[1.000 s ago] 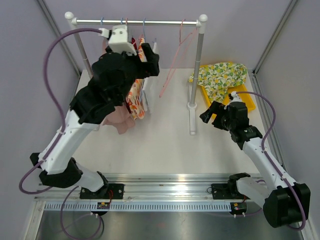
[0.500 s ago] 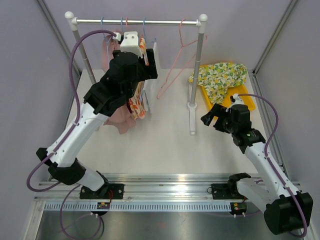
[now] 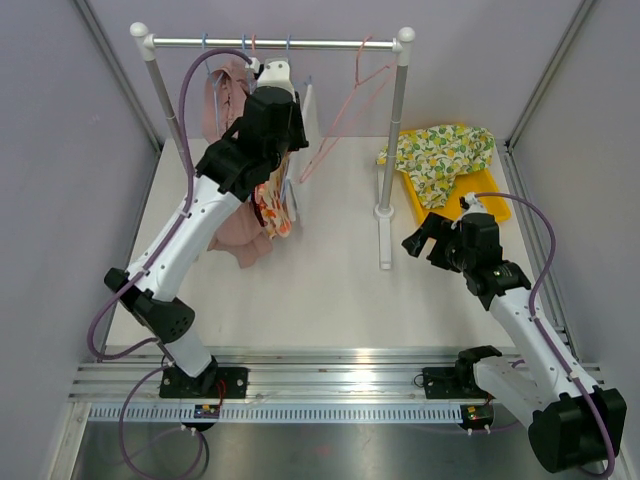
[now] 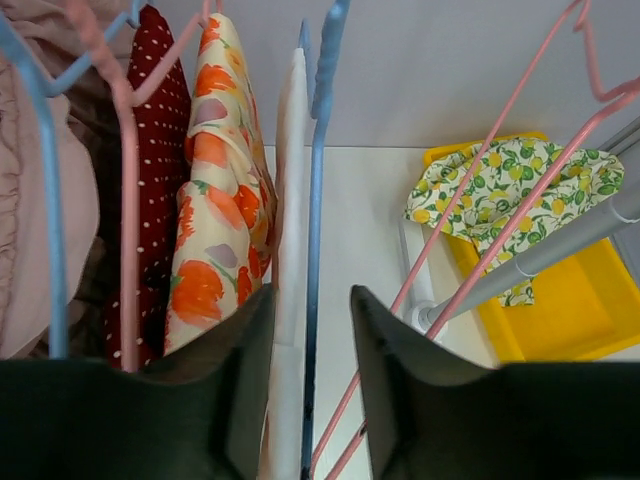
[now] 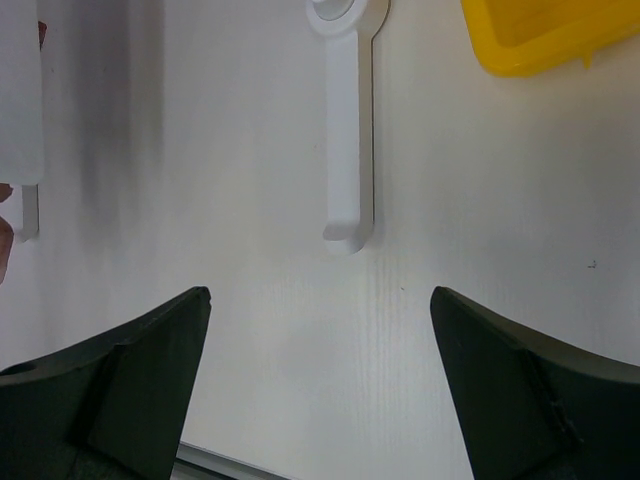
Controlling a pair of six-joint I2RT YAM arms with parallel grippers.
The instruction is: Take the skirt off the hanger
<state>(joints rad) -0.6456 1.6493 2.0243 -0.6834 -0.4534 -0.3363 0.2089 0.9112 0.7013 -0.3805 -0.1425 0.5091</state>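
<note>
Since earlier we reached our left claw (image 4: 311, 300) farther; part-open, empty, it straddles the white skirt (image 4: 291, 180) hanging edge-on; right claw (image 5: 320, 300) idles wide open.

Four garments, five hangers, one rack, one tray, one loose cloth, two pincers.

Beyond my left pincer (image 4: 312, 310) I count four garments: one pale pink garment (image 4: 25, 220) far to its left, one dark red dotted garment (image 4: 160, 180), one orange-flowered garment (image 4: 215, 220), and one white garment (image 4: 292, 200) straight ahead of its gap. My wrist view shows four hangers: two blue, the left blue hanger (image 4: 45, 170) and the middle blue hanger (image 4: 315, 250), and two pink, the loaded pink hanger (image 4: 128, 200) and the bare pink hanger (image 4: 502, 130) to the right. One rack (image 3: 275, 44) has two posts, the left post (image 3: 160, 88) and the right post (image 3: 398, 120). Right of that pincer sits one yellow tray (image 4: 590, 300) with one lemon-print cloth (image 4: 530, 165). My right pincer (image 5: 320, 300) makes two.
</note>
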